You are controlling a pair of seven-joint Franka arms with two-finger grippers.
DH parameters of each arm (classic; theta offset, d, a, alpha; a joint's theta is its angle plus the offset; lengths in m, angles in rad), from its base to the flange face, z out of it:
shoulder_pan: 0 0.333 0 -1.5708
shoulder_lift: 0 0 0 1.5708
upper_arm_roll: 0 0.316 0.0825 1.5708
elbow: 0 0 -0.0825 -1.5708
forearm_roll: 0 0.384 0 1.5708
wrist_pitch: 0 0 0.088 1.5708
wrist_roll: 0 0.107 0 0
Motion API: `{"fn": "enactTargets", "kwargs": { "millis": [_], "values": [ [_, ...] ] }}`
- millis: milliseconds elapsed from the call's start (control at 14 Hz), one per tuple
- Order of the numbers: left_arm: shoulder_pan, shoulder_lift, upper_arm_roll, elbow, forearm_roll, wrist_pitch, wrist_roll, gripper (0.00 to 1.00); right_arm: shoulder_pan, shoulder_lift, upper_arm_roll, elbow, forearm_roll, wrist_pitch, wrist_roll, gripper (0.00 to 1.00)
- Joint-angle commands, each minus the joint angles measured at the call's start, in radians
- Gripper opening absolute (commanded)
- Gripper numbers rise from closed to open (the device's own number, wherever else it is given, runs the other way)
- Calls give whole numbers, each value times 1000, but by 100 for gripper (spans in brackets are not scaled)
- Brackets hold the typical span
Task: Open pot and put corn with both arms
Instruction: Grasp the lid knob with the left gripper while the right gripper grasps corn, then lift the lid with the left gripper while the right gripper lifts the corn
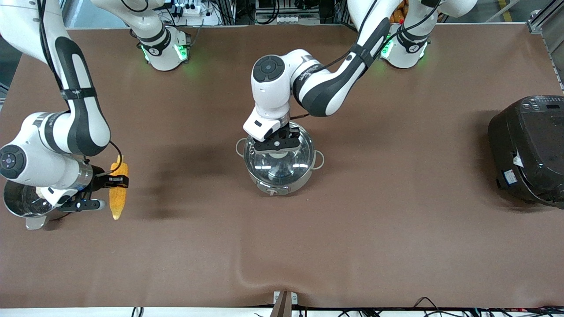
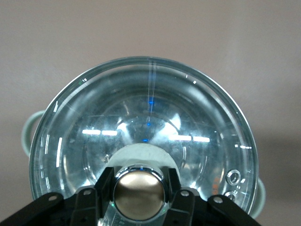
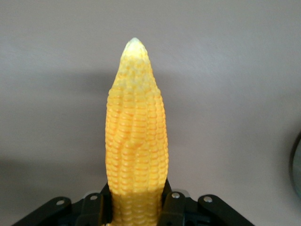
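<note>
The grey pot [image 1: 269,174] stands mid-table with its clear glass lid [image 1: 286,164] on it. My left gripper [image 1: 278,144] is over the lid and shut on its tan knob [image 2: 139,197], one finger on each side. The lid [image 2: 141,117] fills the left wrist view, and a loop handle [image 2: 28,134] shows at its edge. My right gripper [image 1: 115,181] is shut on the yellow corn [image 1: 119,200] and holds it above the table toward the right arm's end. In the right wrist view the corn [image 3: 136,136] sticks out from between the fingers [image 3: 96,207], pale tip outward.
A shiny steel steamer pot [image 1: 20,200] stands under the right arm's wrist, beside the corn. A large black rice cooker [image 1: 528,149] stands at the left arm's end of the table. Brown table surface [image 1: 396,220] lies between them.
</note>
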Motion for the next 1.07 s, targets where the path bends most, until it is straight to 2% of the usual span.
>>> {"fn": "enactTargets", "kwargs": {
  "millis": [0,143,286,500,643,786,1000],
  "values": [
    [58,-122,1,-4,18,-87,-24,0,57,11,-4,97,-7,-92,13,0],
    [149,-147,2,-10,18,-104,-35,0,105,13,-4,158,-7,-172,60,0],
    [267,-147,-1,-13,18,-104,-21,0,145,13,-4,197,-7,-186,117,0],
    [408,-137,-4,-23,18,-104,-12,0,208,11,-4,212,-6,-192,215,0],
    [486,-128,-4,-59,19,-101,-3,0,263,-22,-2,214,-2,-208,312,0],
    [562,-127,-7,-111,18,-58,5,0,364,-26,-1,225,10,-210,445,0],
    [632,-189,-22,-288,-7,72,5,0,598,23,-4,240,-5,-148,724,0]
  ]
}}
